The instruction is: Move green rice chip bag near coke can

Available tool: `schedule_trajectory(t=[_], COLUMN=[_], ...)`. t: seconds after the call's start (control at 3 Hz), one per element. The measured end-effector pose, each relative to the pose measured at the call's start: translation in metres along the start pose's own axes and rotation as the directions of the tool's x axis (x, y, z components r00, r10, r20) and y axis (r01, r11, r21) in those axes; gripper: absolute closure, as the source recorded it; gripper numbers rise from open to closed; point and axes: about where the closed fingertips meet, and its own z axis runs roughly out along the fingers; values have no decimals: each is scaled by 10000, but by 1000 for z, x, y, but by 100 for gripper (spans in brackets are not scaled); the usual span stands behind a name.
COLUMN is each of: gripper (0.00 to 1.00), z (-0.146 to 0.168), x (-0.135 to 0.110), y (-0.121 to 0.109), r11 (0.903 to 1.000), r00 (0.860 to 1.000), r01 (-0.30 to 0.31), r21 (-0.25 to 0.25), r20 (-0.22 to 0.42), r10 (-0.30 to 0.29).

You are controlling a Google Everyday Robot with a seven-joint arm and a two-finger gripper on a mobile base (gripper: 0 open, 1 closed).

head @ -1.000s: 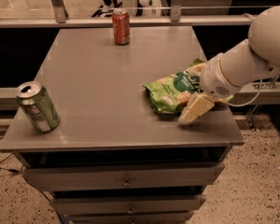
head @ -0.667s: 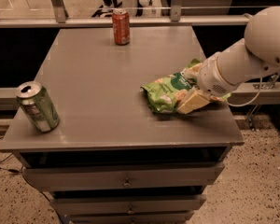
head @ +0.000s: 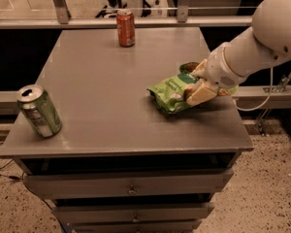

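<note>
The green rice chip bag (head: 169, 92) lies crumpled on the right side of the grey table (head: 106, 76). My gripper (head: 197, 83) reaches in from the right, and its cream fingers (head: 202, 94) are closed on the bag's right end. The coke can (head: 125, 28) stands upright at the table's far edge, well away from the bag to the back left.
A green-and-silver can (head: 39, 111) stands upright near the table's front left corner. The table has drawers (head: 131, 188) below its front edge. A rail and glass panel (head: 87, 13) run behind the table. The table's right edge is close under my arm.
The lower finger has swung up and in against the bag, closing on it. The bag has shifted slightly to the left. Both cans have stayed put.
</note>
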Motion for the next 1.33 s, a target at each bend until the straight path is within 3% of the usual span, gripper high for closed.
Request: schedule_trajectory(t=[0.33, 0.67, 1.0, 1.33], gripper=[100, 100, 100, 100], z=[-25, -25, -12, 12], x=[-3, -3, -11, -23], y=[-27, -27, -50, -97], r11=[9971, 9971, 9914, 9766], r00=[9992, 9992, 9973, 9903], r01=[352, 352, 696, 1180], r21=[674, 674, 1111, 1797], r20=[-228, -228, 160, 513], r10=[-338, -338, -718, -1291])
